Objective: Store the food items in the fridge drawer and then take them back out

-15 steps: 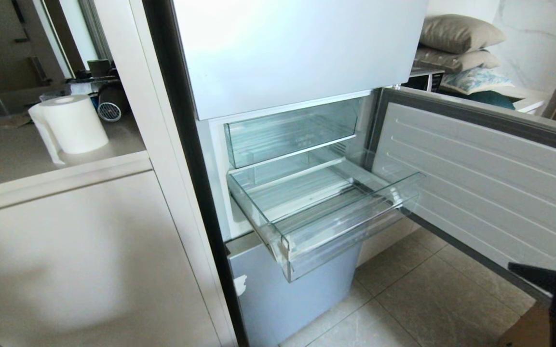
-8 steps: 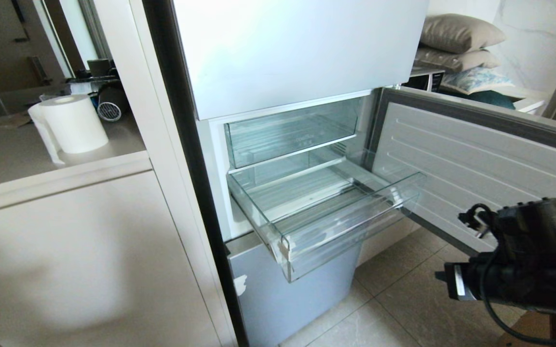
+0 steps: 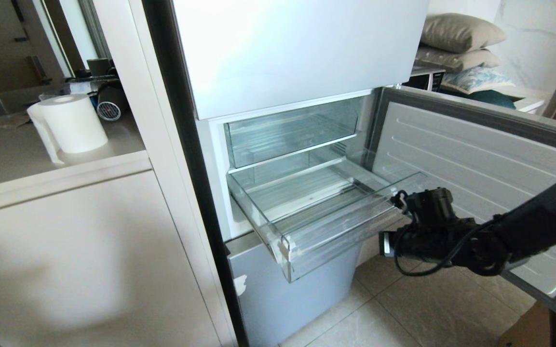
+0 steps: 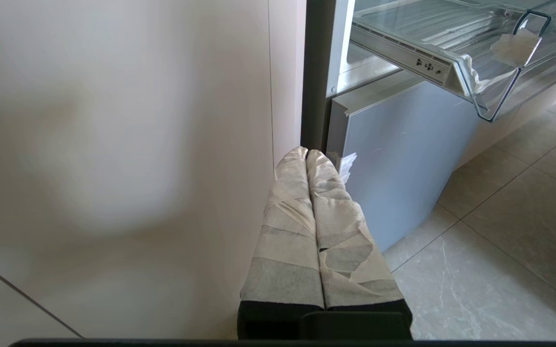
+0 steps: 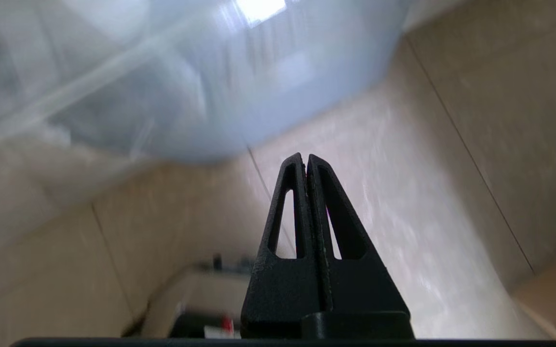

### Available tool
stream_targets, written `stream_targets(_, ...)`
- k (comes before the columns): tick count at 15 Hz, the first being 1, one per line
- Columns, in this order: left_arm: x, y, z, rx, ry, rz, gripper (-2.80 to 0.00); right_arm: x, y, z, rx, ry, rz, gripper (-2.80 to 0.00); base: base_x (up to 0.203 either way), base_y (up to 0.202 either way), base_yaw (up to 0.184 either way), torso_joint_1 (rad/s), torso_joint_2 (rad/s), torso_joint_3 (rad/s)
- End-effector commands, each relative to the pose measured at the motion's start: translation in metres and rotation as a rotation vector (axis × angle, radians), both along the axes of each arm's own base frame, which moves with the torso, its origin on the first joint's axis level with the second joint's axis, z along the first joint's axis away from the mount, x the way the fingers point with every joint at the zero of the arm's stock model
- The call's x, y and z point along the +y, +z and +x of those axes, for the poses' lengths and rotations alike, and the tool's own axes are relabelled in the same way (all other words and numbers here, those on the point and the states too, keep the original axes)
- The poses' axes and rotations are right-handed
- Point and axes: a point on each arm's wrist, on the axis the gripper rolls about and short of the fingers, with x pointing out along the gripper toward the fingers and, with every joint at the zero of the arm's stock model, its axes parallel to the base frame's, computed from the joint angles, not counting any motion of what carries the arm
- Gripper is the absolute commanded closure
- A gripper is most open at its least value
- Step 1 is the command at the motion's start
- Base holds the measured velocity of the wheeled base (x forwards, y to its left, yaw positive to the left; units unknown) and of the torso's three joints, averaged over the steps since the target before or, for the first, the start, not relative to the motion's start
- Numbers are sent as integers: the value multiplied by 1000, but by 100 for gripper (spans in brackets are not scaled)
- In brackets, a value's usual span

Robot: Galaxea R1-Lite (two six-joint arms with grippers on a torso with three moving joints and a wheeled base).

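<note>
On the far left a matte beige bench [image 3: 41,164] carries one white paper roll [image 3: 68,123], a squat cylinder; beside it stands the fridge [image 3: 297,48], pale blue-silver with smooth flat fronts and a black side edge; its middle door [image 3: 475,168], ribbed white inside, hangs open to the right.

Two clear plastic bins show; the upper bin [image 3: 290,132] sits pushed in, and the drawer [image 3: 326,212] below is pulled out, wide and shallow, its floor ribbed, its front lip thick; nothing lies in it, and no food shows in any view.

At the drawer's right front corner hangs the right tool [image 3: 386,243], black and cabled; the head view shows its fingers small, while the right wrist view shows two hollow triangular ones pressed together on nothing, over beige floor tiles [image 5: 451,168].

Only the left wrist view shows the left tool [image 4: 306,156]; its two tape-wrapped fingers are closed and empty, low beside the beige cabinet [image 4: 114,144] and the fridge's bottom front.
</note>
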Motion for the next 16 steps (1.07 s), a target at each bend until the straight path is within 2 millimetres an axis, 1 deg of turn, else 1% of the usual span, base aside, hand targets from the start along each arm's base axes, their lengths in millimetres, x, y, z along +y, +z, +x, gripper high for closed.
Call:
stream_targets(1,0,0,0,0,1,0,0,18,-29,41,-11,3,4,0,0,0,0,0,0,0)
stream_targets(2,0,0,0,0,1,0,0,30,-28,59,-69,-9,20,0,0,0,0,0,0,0)
stream_targets(3,0,0,0,1,1,0,0,42,-26,73,-129,-32,44,0,0,0,0,0,0,0)
stream_targets(4,0,0,0,0,1,0,0,59,-21,86,-207,-69,77,0,0,0,0,0,0,0)
stream_targets(5,0,0,0,0,1,0,0,76,-11,95,-287,-106,116,0,0,0,0,0,0,0)
stream_targets(6,0,0,0,0,1,0,0,95,0,98,-351,-124,168,0,0,0,0,0,0,0)
stream_targets(7,0,0,0,1,1,0,0,116,14,92,-393,-138,260,0,0,0,0,0,0,0)
stream_targets(8,0,0,0,0,1,0,0,119,29,87,-418,-146,301,0,0,0,0,0,0,0)
stream_targets(9,0,0,0,0,1,0,0,116,43,77,-429,-151,328,0,0,0,0,0,0,0)
stream_targets(10,0,0,0,0,1,0,0,111,47,64,-412,-153,331,0,0,0,0,0,0,0)
stream_targets(13,0,0,0,1,1,0,0,87,53,15,-359,-130,324,0,0,0,0,0,0,0)
stream_targets(14,0,0,0,0,1,0,0,81,52,7,-355,-119,308,0,0,0,0,0,0,0)
stream_targets(15,0,0,0,0,1,0,0,78,47,6,-348,-116,293,0,0,0,0,0,0,0)
stream_targets(16,0,0,0,0,1,0,0,80,37,12,-336,-115,281,0,0,0,0,0,0,0)
